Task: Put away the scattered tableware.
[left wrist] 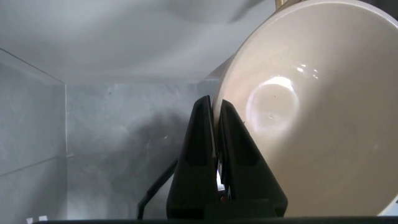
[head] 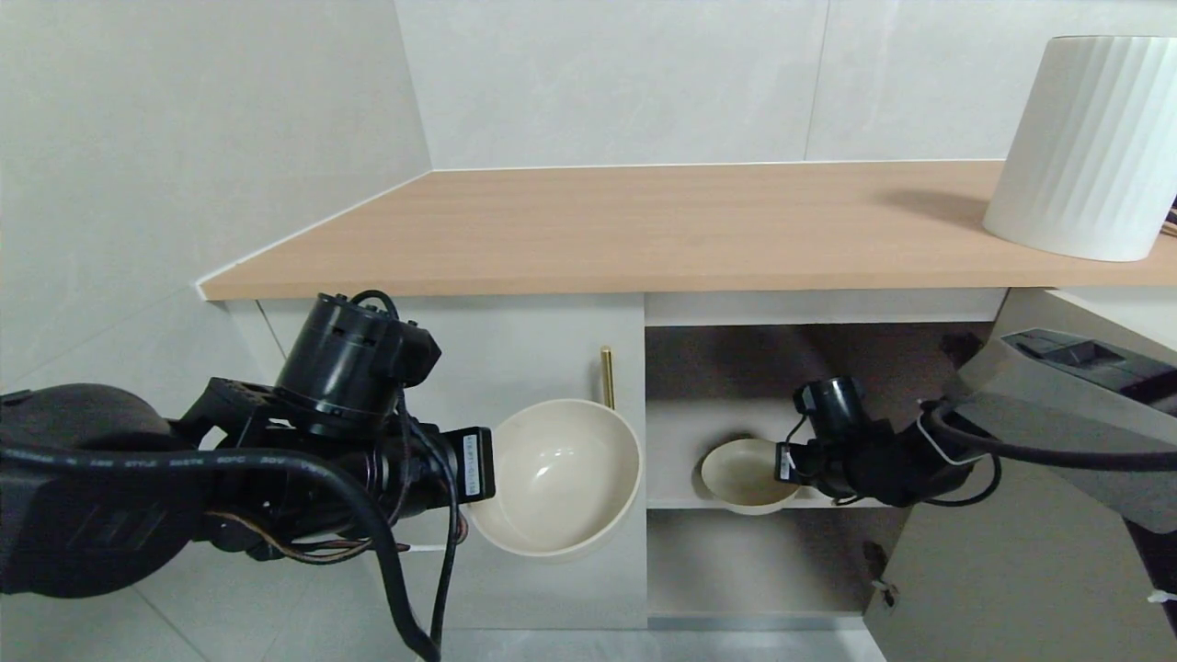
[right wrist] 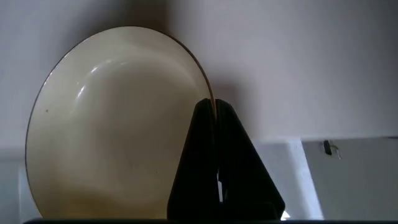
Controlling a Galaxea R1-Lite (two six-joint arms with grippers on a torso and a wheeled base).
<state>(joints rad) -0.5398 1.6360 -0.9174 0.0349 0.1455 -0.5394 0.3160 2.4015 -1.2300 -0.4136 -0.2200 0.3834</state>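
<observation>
2 glossy cream bowls are each clamped by the rim. The left gripper (head: pixel 485 464) holds the large bowl (head: pixel 561 478) tilted on edge in front of the closed cabinet door (head: pixel 542 349). The right gripper (head: pixel 783 460) pinches the small bowl (head: pixel 743 473), which is dark-rimmed, inside the open cabinet at its shelf (head: pixel 676 460).

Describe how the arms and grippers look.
Both arms are black with cylindrical joint housings. The left arm trails a thick black printed cable and thin brownish wires. The right arm has a grey forearm shell. The left gripper and right gripper have tapered black fingers and white labels.
</observation>
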